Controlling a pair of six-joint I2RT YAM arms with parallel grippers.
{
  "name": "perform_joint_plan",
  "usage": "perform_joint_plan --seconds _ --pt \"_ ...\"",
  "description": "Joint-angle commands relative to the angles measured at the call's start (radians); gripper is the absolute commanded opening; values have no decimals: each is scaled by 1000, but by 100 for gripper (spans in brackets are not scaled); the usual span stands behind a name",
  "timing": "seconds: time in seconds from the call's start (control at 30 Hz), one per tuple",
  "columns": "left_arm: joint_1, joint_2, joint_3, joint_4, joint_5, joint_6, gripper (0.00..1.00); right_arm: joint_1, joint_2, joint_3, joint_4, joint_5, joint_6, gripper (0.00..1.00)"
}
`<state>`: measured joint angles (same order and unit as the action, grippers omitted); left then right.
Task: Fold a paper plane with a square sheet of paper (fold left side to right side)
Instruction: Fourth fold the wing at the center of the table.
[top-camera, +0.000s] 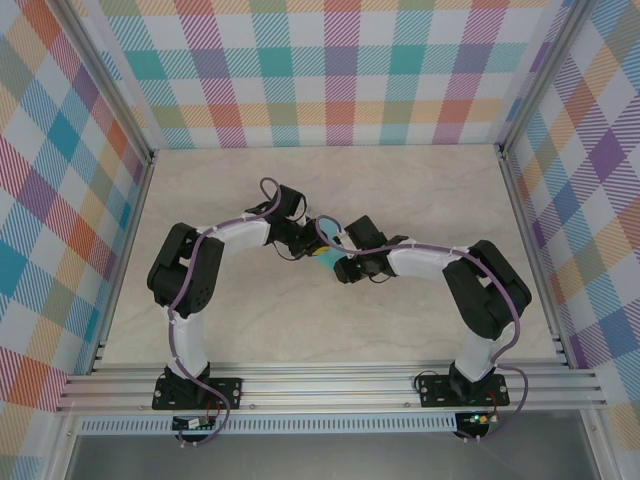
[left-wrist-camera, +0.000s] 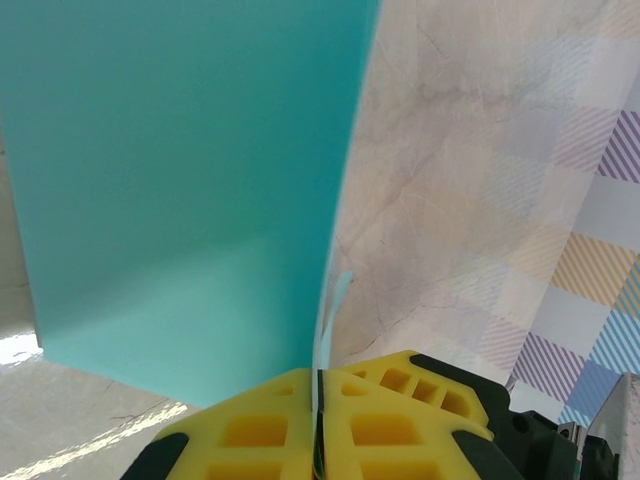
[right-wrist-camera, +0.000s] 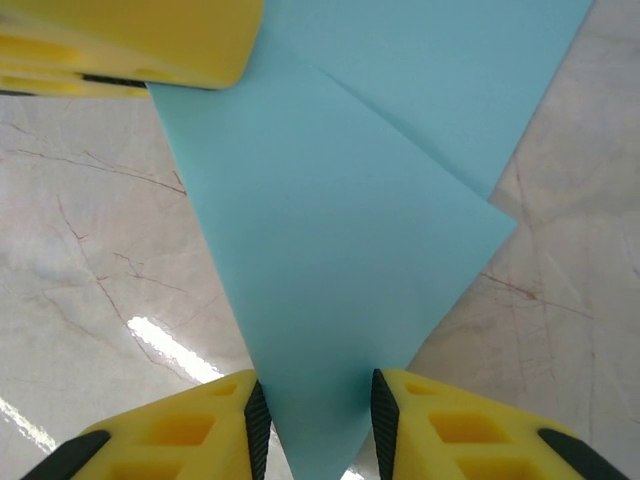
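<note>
Paper plane (right-wrist-camera: 340, 230), partly folded, sits mid-frame between both arms over the bench (right-wrist-camera: 90, 250), its edge clamped in the left hand (left-wrist-camera: 318, 390), its tip between the right hand's (right-wrist-camera: 315, 410) parted fingers, which could crumple it if they close askew.

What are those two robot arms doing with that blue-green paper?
They are folding the turquoise paper into a paper plane over the table. The left gripper is shut on one edge of the paper and holds it up. The right gripper has its jaws apart, one on each side of the paper's pointed end. A diagonal fold shows on the paper, but it is not a finished plane yet.
</note>
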<state>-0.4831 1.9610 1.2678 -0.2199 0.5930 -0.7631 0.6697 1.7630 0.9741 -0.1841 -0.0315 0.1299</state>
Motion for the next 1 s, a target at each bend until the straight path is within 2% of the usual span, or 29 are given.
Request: perform_joint_plan --seconds 0.0,0.2,0.53,0.7,0.83,0.97 --pt "-5 -3 26 -35 8 2 7 8 3 12 2 27 -18 30" --pt "-5 -1 29 -41 5 5 7 19 3 18 -3 42 -27 30" --pt "-3 -2 30 -43 5 9 7 24 27 23 -9 32 -30 17" --pt "5 -5 28 -48 9 16 8 23 41 25 -6 26 -29 16" --pt "15 -20 28 -49 14 32 11 23 46 20 4 16 -26 15" --pt "30 -40 40 -96 22 52 20 24 47 20 16 3 -19 13"
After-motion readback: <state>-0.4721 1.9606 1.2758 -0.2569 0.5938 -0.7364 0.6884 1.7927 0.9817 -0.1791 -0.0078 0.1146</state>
